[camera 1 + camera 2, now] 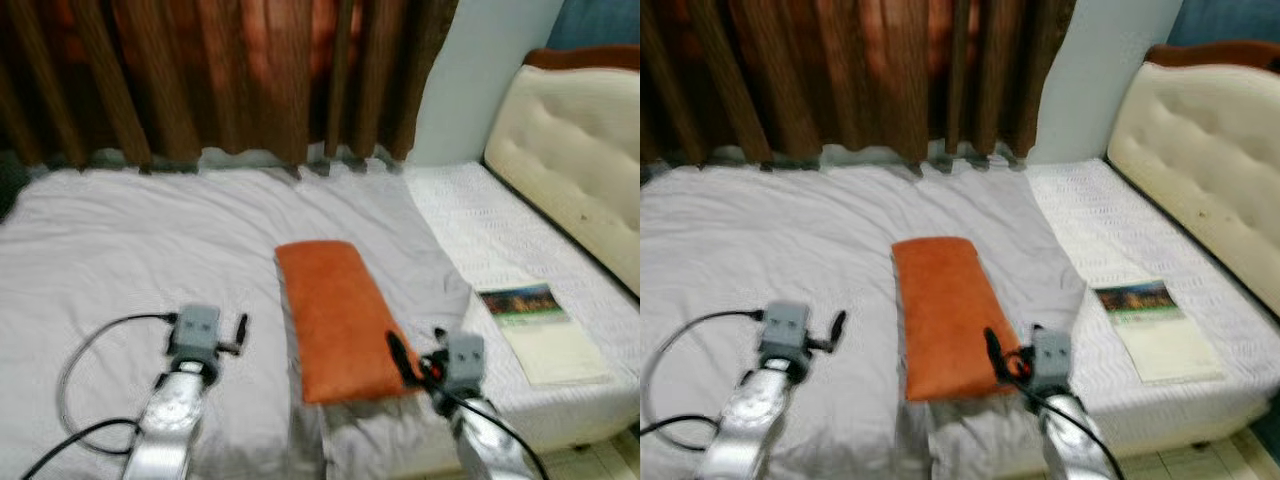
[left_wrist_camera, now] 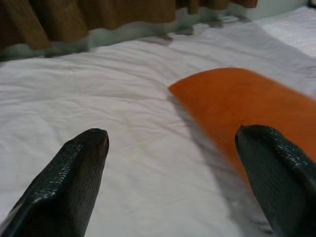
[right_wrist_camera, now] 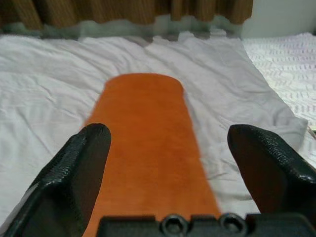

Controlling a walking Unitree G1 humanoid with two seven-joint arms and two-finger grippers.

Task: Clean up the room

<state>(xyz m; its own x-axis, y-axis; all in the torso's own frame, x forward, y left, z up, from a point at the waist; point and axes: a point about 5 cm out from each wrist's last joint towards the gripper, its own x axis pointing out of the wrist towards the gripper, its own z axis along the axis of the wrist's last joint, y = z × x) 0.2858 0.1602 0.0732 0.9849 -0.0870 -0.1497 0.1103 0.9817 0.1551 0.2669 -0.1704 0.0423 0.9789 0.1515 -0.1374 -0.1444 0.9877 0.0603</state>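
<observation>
While both our grippers hover with jaws wide over the bed (image 1: 100,240), the orange pillow (image 1: 338,315) lies lengthwise ahead — right gripper (image 1: 415,362) nearest, at its near end — left gripper (image 1: 235,335) beside.

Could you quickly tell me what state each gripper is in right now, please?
Left gripper: open, holding nothing, over the white sheet.
Right gripper: open, holding nothing, at the orange pillow.

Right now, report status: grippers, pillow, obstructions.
Left gripper open, over the grey sheet, beside the orange pillow. Right gripper open at the pillow's near end. Booklet lies apart on the mattress; nothing blocking.
</observation>
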